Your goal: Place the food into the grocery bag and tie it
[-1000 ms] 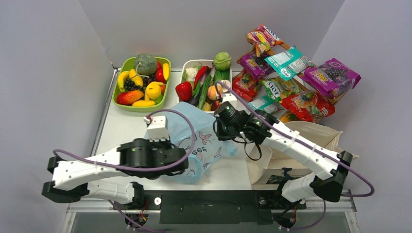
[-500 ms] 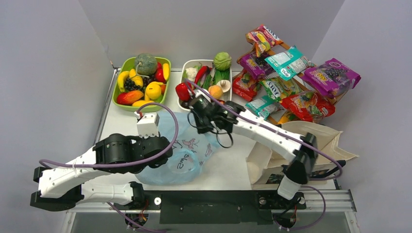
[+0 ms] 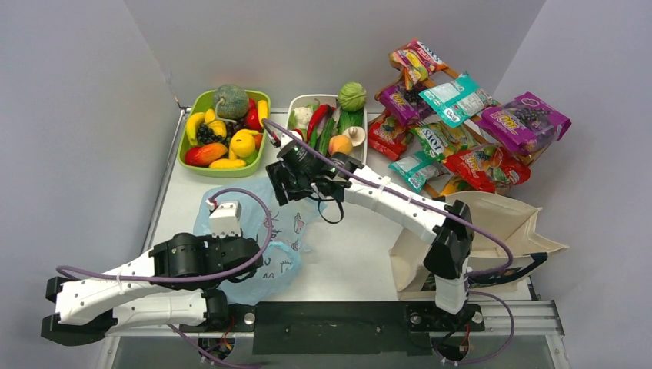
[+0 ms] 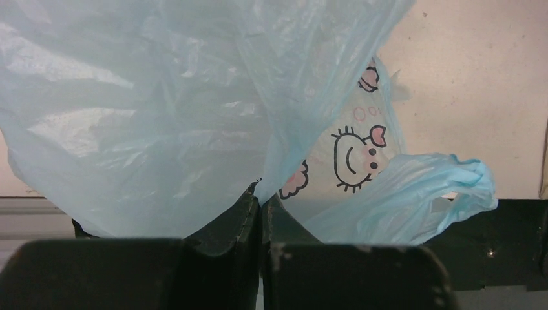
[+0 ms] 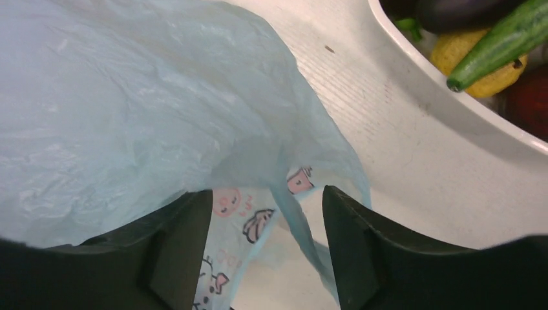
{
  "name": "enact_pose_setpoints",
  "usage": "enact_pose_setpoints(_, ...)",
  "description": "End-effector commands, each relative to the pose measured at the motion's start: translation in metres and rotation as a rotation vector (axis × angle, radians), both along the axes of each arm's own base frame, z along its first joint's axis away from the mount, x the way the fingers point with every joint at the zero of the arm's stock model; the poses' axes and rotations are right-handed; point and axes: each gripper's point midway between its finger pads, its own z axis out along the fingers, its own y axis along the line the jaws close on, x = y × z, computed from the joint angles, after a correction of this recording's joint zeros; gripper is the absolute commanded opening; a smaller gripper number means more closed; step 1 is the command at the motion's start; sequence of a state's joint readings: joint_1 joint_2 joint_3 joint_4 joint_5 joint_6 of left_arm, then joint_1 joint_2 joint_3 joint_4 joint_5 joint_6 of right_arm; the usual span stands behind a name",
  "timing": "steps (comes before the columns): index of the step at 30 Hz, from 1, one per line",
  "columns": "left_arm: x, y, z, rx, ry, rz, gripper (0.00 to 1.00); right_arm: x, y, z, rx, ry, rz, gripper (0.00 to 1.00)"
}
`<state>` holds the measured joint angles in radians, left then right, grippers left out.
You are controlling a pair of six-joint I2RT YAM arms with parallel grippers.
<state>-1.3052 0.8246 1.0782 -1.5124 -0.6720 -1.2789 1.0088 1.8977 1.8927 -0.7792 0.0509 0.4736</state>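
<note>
Left gripper (image 4: 262, 201) is clamped right down, zero gap between the fingers (image 4: 226, 226), and a fold of the grocery bag (image 4: 161, 110) is pinched at the tips. The rest of the film balloons above it. One loop handle (image 4: 413, 194) flops out toward 3 o'clock in that wrist view.

Right gripper (image 5: 265, 219) has its fingers (image 5: 362, 252) standing apart with a clear gap. Bag film lies beyond them, but nothing is squeezed; can't tell if it brushes a finger.

From the top, the bag (image 3: 281, 227) sits at about 8 o'clock on the table (image 3: 354, 254). The left arm lies low, stretched toward 3 o'clock. The right arm has its elbow raised and its forearm running toward 10 o'clock, with the gripper (image 3: 283, 187) over the bag's far edge. It's just beside the white tray (image 3: 307, 97) at 12 o'clock. The snack packets (image 3: 461, 115) are at 2 o'clock.
</note>
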Motion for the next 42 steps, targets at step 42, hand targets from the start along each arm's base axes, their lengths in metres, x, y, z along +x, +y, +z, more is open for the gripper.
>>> enact_pose_setpoints(42, 0.036, -0.027, -0.016, -0.022, -0.041, -0.192, 0.00, 0.167, -0.085, -0.023, 0.249, 0.130, -0.657, 0.57)
